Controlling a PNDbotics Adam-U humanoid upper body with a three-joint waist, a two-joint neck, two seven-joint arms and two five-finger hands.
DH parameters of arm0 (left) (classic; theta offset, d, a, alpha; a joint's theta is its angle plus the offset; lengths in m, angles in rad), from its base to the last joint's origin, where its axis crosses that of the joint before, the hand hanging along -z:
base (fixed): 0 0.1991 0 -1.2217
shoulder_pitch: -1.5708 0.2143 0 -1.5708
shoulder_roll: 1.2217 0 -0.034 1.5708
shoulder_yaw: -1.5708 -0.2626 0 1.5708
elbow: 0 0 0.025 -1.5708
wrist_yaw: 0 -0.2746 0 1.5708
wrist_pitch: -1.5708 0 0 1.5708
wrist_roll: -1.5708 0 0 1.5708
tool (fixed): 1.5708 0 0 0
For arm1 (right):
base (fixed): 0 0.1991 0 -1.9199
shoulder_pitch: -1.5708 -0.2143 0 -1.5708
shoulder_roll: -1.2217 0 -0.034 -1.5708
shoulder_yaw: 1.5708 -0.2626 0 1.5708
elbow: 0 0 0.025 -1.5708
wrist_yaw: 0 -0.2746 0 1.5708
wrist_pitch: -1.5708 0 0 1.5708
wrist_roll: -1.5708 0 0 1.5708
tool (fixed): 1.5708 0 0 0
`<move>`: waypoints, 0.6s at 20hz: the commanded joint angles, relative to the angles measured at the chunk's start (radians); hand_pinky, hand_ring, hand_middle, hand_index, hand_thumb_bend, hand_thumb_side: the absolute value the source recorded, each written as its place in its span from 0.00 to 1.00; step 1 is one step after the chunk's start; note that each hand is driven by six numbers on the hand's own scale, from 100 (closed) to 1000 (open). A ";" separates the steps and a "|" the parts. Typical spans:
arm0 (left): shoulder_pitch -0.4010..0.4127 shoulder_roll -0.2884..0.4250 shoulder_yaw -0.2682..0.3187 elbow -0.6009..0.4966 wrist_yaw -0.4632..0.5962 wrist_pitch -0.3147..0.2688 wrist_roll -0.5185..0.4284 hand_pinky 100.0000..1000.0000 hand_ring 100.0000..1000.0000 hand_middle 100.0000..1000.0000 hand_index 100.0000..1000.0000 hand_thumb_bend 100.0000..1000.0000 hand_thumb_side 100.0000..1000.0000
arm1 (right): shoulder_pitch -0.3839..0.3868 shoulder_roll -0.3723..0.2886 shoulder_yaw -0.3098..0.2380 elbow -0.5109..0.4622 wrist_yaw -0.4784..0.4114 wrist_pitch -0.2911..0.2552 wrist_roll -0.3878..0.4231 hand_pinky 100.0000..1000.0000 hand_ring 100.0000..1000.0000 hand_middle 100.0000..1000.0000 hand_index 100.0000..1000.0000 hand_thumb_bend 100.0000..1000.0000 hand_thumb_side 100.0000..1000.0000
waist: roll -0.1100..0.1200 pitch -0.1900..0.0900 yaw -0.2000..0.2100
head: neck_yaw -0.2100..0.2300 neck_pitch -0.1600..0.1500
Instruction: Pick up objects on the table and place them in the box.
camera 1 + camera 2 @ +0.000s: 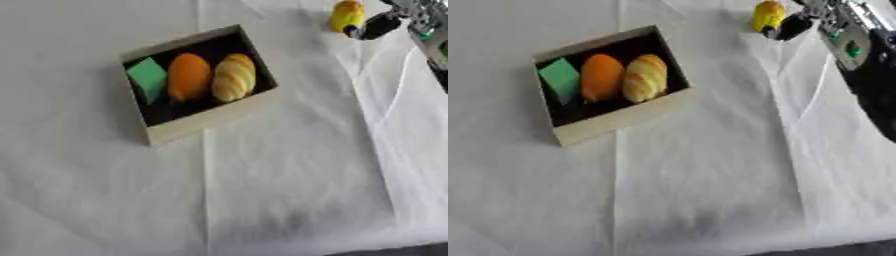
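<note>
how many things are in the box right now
3, side by side in the box: a green block at the left, an orange oval item in the middle, and a striped bread roll at the right. Nothing appears hidden beneath them, though the dark floor hides detail.

Matt cloth, pale wood
Creased white tablecloth (289, 175); the box (210, 118) at ten o'clock has smooth pale walls and a dark lining.
</note>
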 commanded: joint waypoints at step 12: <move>-0.123 0.203 0.031 0.117 0.147 -0.091 0.130 0.78 0.74 0.67 0.84 0.07 0.38 | -0.026 -0.069 -0.010 -0.012 0.028 0.007 -0.016 0.83 0.86 0.85 0.96 0.33 0.00 | 0.028 0.001 0.015 | -0.063 -0.060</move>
